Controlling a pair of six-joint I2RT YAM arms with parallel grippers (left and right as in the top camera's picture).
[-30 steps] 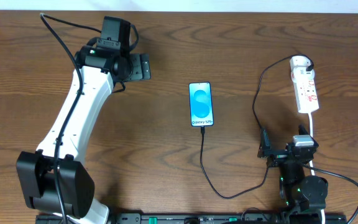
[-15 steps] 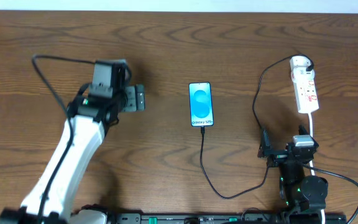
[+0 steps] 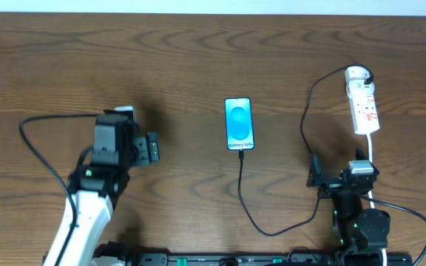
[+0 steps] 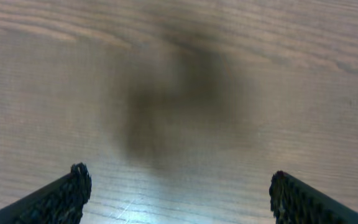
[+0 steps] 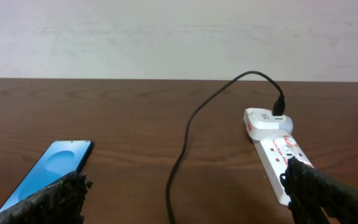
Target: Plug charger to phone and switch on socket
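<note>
The phone (image 3: 239,123) lies flat at the table's middle, its teal screen up; the right wrist view has it at the left (image 5: 45,171). The charger (image 3: 241,192), a thin black cable, runs from the phone's near edge in a loop to the white socket (image 3: 364,103) at the right, where it enters a plug (image 5: 263,119) at the far end. My left gripper (image 3: 154,148) hangs open over bare wood left of the phone, nothing between its fingers (image 4: 73,190). My right gripper (image 3: 337,181) stands open near the front right, with the cable (image 5: 185,143) on the table below its fingers and the socket (image 5: 278,146) beside it.
The strip's white lead (image 3: 373,159) runs toward the front past my right arm. A dark rail (image 3: 235,259) lines the table's front edge. Bare wood spreads across the left and back of the table (image 3: 87,52).
My left arm has drawn back toward the front left, away from the phone, gripper still open. The right arm, phone, cable and socket have not moved.
</note>
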